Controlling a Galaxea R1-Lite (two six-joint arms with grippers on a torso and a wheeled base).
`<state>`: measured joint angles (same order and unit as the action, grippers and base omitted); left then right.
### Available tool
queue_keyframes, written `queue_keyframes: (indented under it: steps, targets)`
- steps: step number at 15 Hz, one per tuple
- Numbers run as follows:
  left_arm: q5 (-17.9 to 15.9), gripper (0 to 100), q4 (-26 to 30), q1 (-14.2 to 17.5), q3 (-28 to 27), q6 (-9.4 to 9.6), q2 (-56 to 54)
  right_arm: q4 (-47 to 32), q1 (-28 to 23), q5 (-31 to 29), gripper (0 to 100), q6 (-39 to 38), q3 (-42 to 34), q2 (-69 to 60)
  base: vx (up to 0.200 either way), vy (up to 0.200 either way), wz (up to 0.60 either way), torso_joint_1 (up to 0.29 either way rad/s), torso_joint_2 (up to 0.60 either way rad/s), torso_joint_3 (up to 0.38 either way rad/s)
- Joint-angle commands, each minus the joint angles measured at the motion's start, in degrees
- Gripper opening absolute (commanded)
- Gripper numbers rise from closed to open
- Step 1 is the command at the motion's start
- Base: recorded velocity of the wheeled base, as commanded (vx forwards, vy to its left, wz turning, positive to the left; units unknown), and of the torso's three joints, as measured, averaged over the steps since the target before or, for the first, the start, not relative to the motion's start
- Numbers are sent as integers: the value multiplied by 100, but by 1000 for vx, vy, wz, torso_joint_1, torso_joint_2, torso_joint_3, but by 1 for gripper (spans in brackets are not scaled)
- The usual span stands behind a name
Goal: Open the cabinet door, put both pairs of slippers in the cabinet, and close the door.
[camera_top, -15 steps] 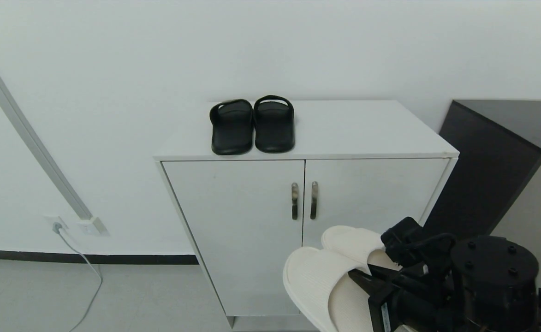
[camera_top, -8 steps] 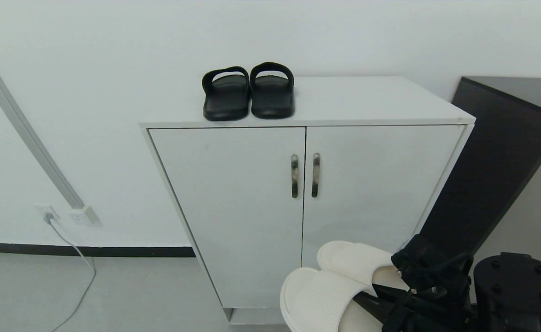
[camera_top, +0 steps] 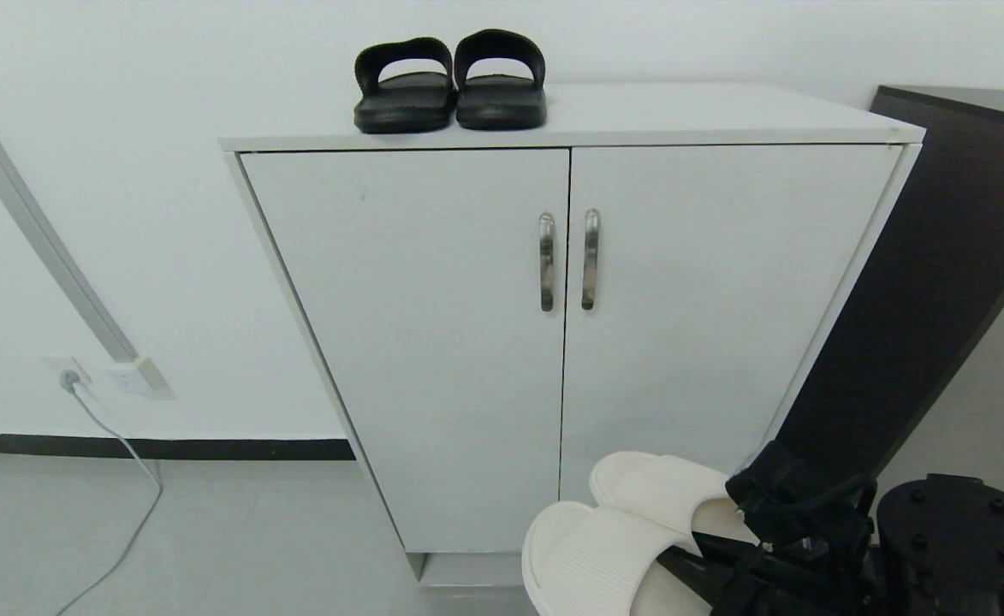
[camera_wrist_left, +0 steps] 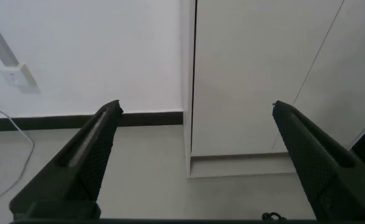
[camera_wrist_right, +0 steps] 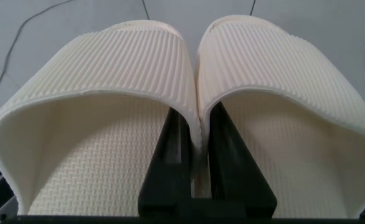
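Right hand (camera_wrist_right: 194, 152) clamps the cream slippers (camera_top: 617, 535) together, low before the shut cabinet (camera_top: 433, 342); left hand (camera_wrist_left: 196, 107) spread wide.

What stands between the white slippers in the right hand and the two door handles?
Nothing: in the head view only bare closed door fronts separate the white slippers from the handles.

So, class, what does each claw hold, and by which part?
The right claw grips the white slippers by their touching inner strap edges, pinched together. The left claw is open and holds nothing.
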<state>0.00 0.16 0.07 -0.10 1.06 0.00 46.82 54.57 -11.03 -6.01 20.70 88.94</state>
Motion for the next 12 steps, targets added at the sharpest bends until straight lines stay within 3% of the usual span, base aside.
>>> queue_keyframes:
  steps: [1, 5, 6, 7, 8, 12]
  targets:
    - [9, 100, 2, 1, 1, -1, 9, 11, 1, -4, 0, 3, -5, 18, 0, 0, 0, -32, 442, 403]
    - [0, 100, -51, 1, -210, -18, 334, 11, 1, -4, 0, 3, 4, 27, 0, 0, 0, -7, 194, 173]
    - [-9, 100, -60, 1, -553, -80, 580, 11, 1, -4, 0, 3, 4, 18, 0, 0, 0, 0, 0, 0]
    - [-53, 100, -86, -78, -1230, -387, 1362, 11, 10, -4, 0, 3, 13, 18, 0, 0, 0, 0, 0, 0]
    - [-202, 100, -156, -218, -1493, -379, 1890, 11, 28, -4, 0, 12, 13, 18, 0, 0, 0, 0, 0, 0]
    - [-870, 100, -1800, -913, -1845, -379, 4069, 20, 19, -31, 0, 3, 4, 9, 0, 0, 0, 0, 0, 0]
